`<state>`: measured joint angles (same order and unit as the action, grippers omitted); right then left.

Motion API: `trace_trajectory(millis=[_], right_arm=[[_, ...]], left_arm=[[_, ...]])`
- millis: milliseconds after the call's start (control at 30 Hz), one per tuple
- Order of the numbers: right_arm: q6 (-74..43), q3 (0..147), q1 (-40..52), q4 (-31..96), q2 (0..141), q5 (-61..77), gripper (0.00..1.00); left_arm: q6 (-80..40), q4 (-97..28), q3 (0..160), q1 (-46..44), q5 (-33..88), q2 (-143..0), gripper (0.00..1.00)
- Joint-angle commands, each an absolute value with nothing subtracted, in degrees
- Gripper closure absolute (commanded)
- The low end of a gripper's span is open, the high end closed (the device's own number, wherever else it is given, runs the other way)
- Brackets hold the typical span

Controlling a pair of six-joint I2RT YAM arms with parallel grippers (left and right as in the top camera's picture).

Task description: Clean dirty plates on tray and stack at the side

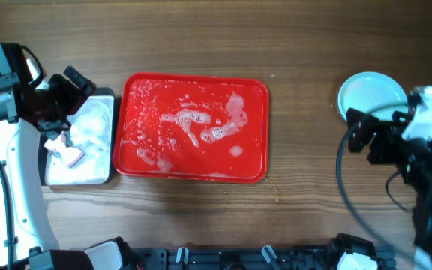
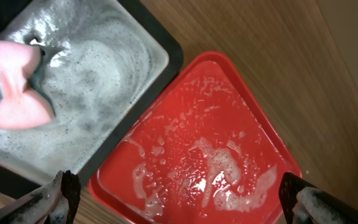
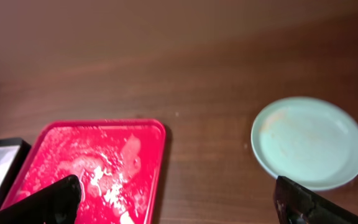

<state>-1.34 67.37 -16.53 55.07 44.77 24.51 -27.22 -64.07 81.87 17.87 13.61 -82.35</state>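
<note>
The left tool (image 2: pixel 182 200) is spread wide and holds nothing, its foam-flecked fingertips (image 2: pixel 64 193) above the seam where the black-rimmed metal tray (image 2: pixel 166 56) meets the red tray (image 2: pixel 278 155). A pink sponge (image 2: pixel 17 87) lies in the metal tray's suds. The right tool (image 3: pixel 179 202) is likewise released and empty, above bare wooden counter (image 3: pixel 210 81) between the red tray and a pale-blue plate (image 3: pixel 309 142). The plate sits on the counter, well apart from the red tray. I cannot tell whether others lie beneath it. Soap foam streaks the red tray's floor.
</note>
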Motion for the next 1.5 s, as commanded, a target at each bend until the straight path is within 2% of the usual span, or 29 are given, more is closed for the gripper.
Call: trace_trajectory(millis=[0,133,267,467,633,867,967,1200,1467], right_arm=[[-3.9,68.5,-16.3,55.0,38.1,26.1,0.00],[-9.4,68.5,-16.3,56.3,34.6,26.0,0.00],[-9.3,68.3,-16.3,60.7,34.5,25.9,0.00],[-7.7,67.9,-16.3,59.7,34.5,23.4,0.00],[-5.1,60.0,-12.2,48.3,32.4,22.4,0.00],[-5.3,33.4,-1.5,19.7,20.8,17.8,0.00],[-10.2,20.6,1.1,11.2,13.9,11.7,0.00],[-14.9,4.5,2.4,3.8,1.3,9.0,0.00],[-15.0,2.1,2.4,3.3,0.2,8.9,0.00]], left_arm=[[-27.9,-64.0,81.8,18.1,15.4,-82.5,0.00],[-27.9,-64.0,81.8,18.1,15.4,-82.5,0.00],[-27.9,-64.0,81.8,18.1,15.4,-82.5,0.00],[-27.9,-64.0,81.8,18.1,15.4,-82.5,0.00],[-27.9,-64.0,81.8,18.1,15.4,-82.5,0.00],[-27.9,-64.0,81.8,18.1,15.4,-82.5,0.00],[-27.9,-64.0,81.8,18.1,15.4,-82.5,0.00],[-27.9,-64.0,81.8,18.1,15.4,-82.5,0.00],[-27.9,-64.0,81.8,18.1,15.4,-82.5,0.00]])
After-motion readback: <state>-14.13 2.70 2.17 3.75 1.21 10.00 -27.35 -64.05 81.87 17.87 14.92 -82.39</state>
